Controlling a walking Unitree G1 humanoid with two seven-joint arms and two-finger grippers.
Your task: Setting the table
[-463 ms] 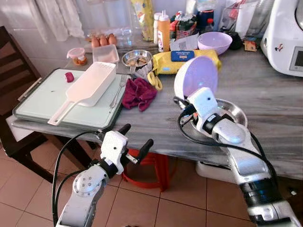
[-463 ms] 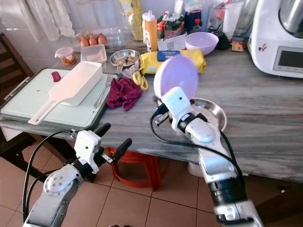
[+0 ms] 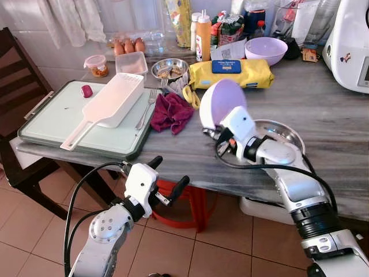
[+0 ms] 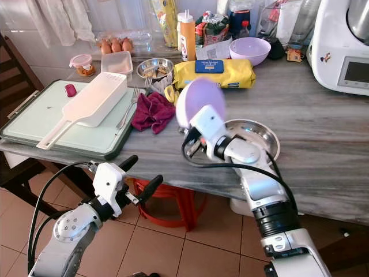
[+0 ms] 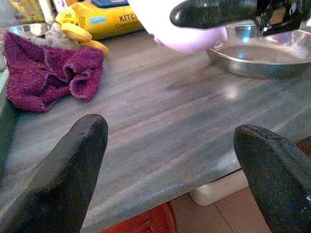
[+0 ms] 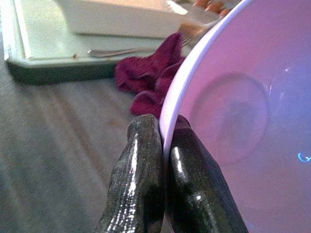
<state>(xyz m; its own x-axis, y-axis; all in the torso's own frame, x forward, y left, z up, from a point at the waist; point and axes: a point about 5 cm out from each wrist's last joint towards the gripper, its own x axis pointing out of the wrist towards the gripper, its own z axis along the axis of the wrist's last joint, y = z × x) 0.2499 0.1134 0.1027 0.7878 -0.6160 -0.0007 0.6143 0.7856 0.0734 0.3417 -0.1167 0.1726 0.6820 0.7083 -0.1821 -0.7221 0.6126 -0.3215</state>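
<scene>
Right now the lilac bowl [image 3: 226,101] is up off the grey marble-look tabletop [image 3: 323,115], tipped on edge so its smooth, matte plastic hollow faces back toward the right gripper, its rounded back catching the light. The right gripper [image 6: 163,160] has its two glossy black fingers pinched together on the bowl's thin rim, one finger inside and one outside, and holds it above the near edge of the tabletop, just beside a shallow steel dish [image 3: 285,134] with a shiny, mirror-like rim. In the right wrist view the inside of the bowl shows a faint round base ring. A second lilac bowl [image 3: 266,49] of the same soft plastic sits upright near the far edge, behind a yellow packet of cleaning wipes [image 3: 233,72] with a blue label. A crumpled magenta terry cloth [image 3: 171,112] lies between the wipes and a pale green tray [image 3: 52,122] at the left end of the tabletop; on the tray rests a long white perforated plastic basket [image 3: 107,105] with a handle, a fork [image 3: 146,108] beside it. A small steel bowl [image 3: 169,68] stands behind the cloth, and brown eggs [image 3: 128,46] sit along the far edge. The left gripper [image 3: 166,179] hangs just off the tabletop's near edge over the terracotta floor tiles [image 3: 190,254], its matte black fingers spread wide apart and holding nothing.
</scene>
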